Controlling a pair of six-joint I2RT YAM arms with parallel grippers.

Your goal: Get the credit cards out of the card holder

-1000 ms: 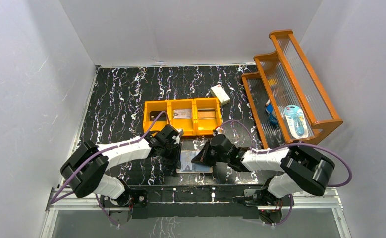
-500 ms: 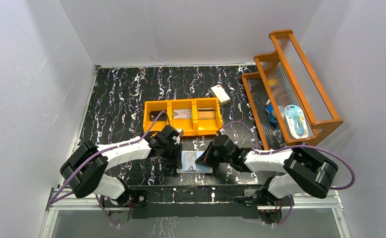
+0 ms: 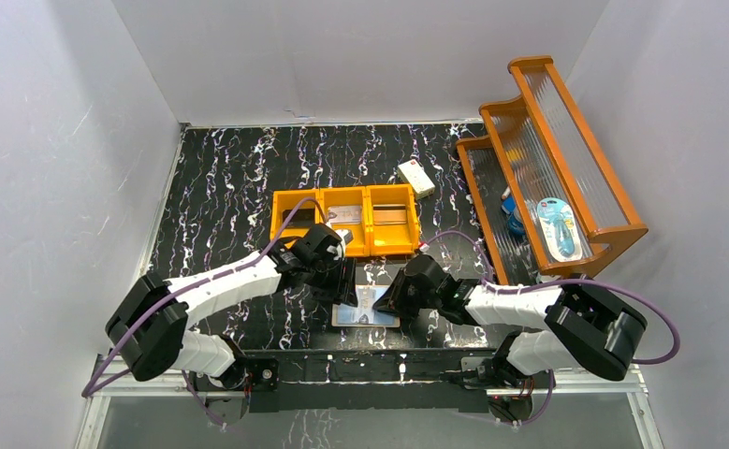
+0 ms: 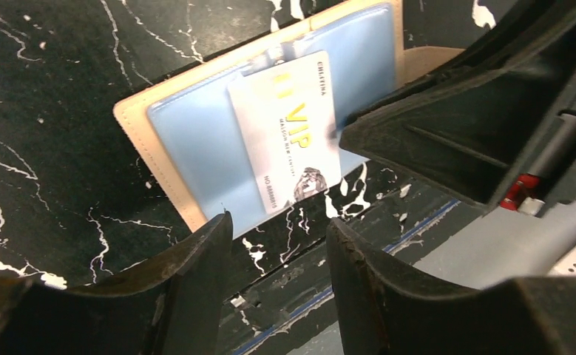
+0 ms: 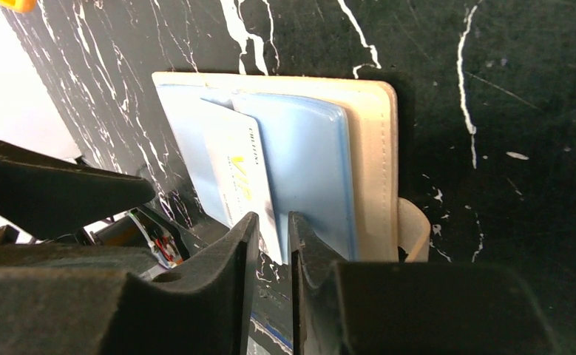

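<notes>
White VIP card (image 4: pixel 292 129) readable from wrists, not top; left hand (image 4: pixel 279 222) wide, right hand (image 5: pixel 273 222) narrow, grip unclear.

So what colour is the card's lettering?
Gold-yellow "VIP" on the white card, clearest in the left wrist view.

White walls (image 3: pixel 360 56) around black marbled tabletop (image 3: pixel 229 168)
</notes>
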